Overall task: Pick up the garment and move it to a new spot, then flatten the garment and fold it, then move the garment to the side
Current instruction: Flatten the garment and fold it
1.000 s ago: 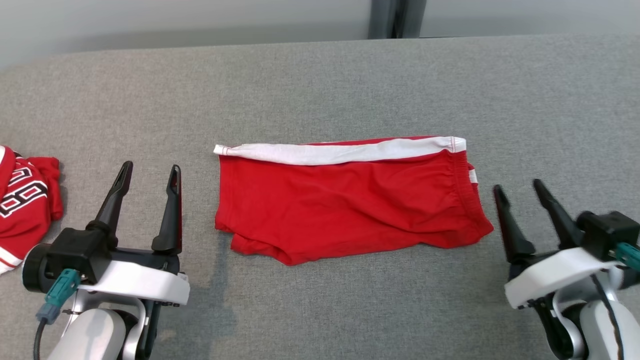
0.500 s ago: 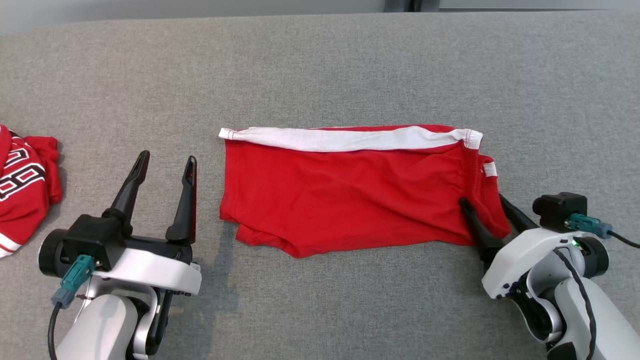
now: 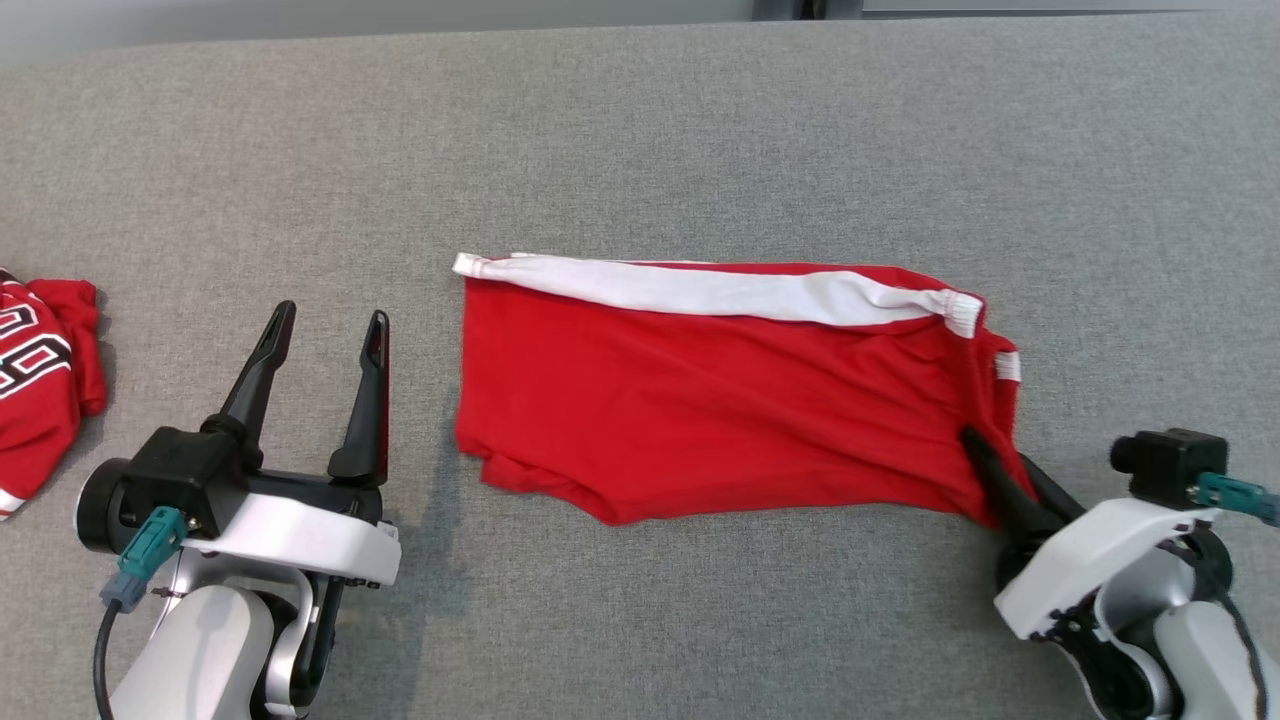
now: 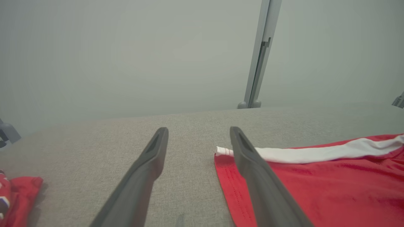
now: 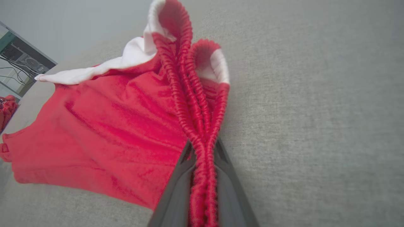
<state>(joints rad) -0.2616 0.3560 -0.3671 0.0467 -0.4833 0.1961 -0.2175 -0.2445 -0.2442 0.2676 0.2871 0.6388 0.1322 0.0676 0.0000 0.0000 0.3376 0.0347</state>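
The garment (image 3: 720,390) is a pair of red shorts with a white side stripe, folded and lying across the middle of the grey table (image 3: 640,140). My right gripper (image 3: 995,462) is shut on the garment's elastic waistband at its near right corner; in the right wrist view the gathered waistband (image 5: 202,151) is pinched between the two dark fingers and lifted slightly. My left gripper (image 3: 325,345) stands open at the lower left, just left of the garment's left edge (image 4: 227,176), with nothing between its fingers (image 4: 148,167).
A red jersey (image 3: 40,370) with white and black lettering lies bunched at the table's far left edge. Bare grey cloth surface stretches behind and in front of the garment. A grey post (image 4: 260,53) stands past the table's far edge.
My right gripper moved in onto the garment's right corner, then shut on the waistband, tugging that corner toward me. The left gripper stayed open in place. The head camera shifted.
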